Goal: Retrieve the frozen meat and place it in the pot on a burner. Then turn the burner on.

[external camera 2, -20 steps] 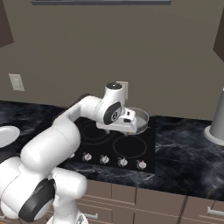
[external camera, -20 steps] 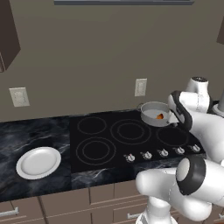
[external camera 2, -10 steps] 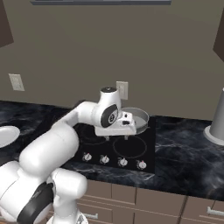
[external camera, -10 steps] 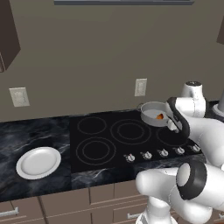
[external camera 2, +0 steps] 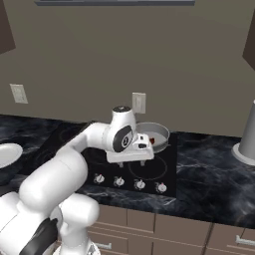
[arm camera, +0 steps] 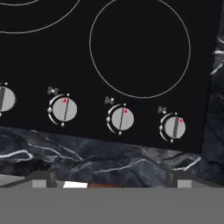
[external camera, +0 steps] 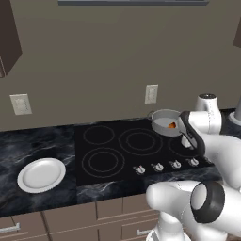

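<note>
On the back right burner of the cooktop (external camera: 132, 148), the pot (external camera: 165, 122) is seen with the frozen meat (external camera: 172, 125) already lying inside it, so the placing step is judged complete. The tool (external camera 2: 130, 155) is held empty with jaws wide apart above the knobs (arm camera: 120, 118). Turning the burner on is judged the remaining step.

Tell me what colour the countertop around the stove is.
Black marble with white veins on the countertop, clearest in the hand view.

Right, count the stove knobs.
5, in a row along the cooktop's front edge, left to right: first knob, second knob, third knob, fourth knob, fifth knob.
</note>
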### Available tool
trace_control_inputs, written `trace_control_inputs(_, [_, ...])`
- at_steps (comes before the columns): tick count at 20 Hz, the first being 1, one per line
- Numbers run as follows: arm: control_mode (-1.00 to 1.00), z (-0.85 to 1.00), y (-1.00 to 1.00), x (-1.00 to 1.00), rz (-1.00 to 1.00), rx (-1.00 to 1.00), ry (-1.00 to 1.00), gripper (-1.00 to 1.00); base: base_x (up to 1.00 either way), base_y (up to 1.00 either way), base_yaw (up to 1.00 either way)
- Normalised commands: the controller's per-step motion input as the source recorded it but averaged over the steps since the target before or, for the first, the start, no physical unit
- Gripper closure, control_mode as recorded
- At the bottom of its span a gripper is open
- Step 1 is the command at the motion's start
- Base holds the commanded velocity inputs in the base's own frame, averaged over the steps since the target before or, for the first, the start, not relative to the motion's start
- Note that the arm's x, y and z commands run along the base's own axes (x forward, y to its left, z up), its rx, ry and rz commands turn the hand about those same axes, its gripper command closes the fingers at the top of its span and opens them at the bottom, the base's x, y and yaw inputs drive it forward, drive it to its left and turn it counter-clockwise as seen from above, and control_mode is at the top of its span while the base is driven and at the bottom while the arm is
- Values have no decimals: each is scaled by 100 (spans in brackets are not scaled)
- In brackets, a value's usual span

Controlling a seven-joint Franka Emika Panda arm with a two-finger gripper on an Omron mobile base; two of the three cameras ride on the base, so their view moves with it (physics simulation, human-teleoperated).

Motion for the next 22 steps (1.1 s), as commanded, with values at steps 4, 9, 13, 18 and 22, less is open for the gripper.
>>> trace_control_inputs(4, [-100, -17, 0, -16, 2, 0, 1, -100, 0, 0, 0])
trace_control_inputs(9, [-100, -20, 0, -14, 2, 0, 0, -100, 0, 0, 0])
trace_control_inputs(13, [-100, -17, 0, -9, 0, 0, 0, -100, 0, 0, 0])
trace_control_inputs(18, [-100, -3, -2, 7, -1, 0, 3, -100, 0, 0, 0])
trace_control_inputs(22, [-100, -12, -2, 12, -3, 2, 9, -100, 0, 0, 0])
